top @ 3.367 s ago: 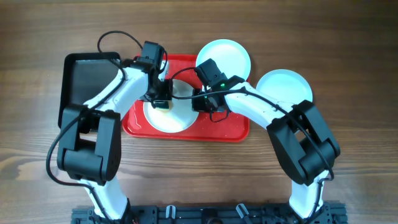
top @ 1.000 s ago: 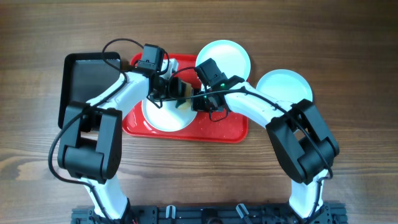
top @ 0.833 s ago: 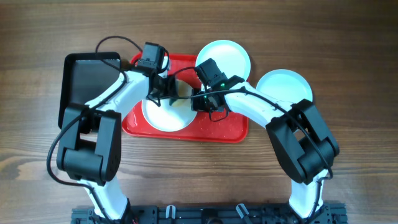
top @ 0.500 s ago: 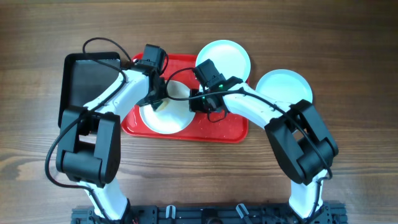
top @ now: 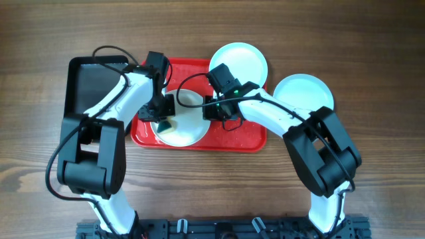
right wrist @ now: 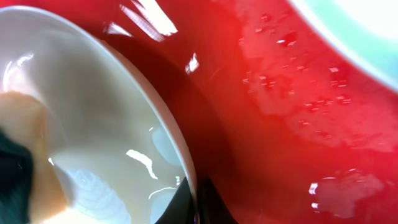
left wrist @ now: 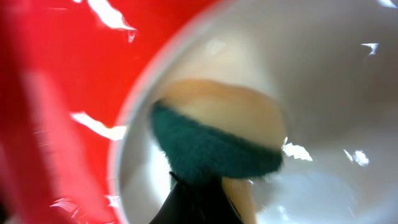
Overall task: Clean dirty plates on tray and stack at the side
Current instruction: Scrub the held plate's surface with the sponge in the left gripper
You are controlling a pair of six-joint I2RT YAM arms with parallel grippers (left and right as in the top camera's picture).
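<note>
Tray (top: 232, 136) of red plastic is flanked by a black tray (top: 89, 83) and two plates (top: 242, 60) (top: 305, 89). Its plate (top: 189, 129), partly hidden by arms, is clamped at the rim by the right gripper (top: 211, 109) and pressed by a sponge (left wrist: 217, 143) pinched in the left gripper (top: 163, 116).

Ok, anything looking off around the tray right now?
Nothing broken, but water droplets and a wet film lie on the red tray beside the plate under the sponge. A second plate overlaps the tray's far right corner rather than lying clear of it; the third plate lies apart, unstacked.
</note>
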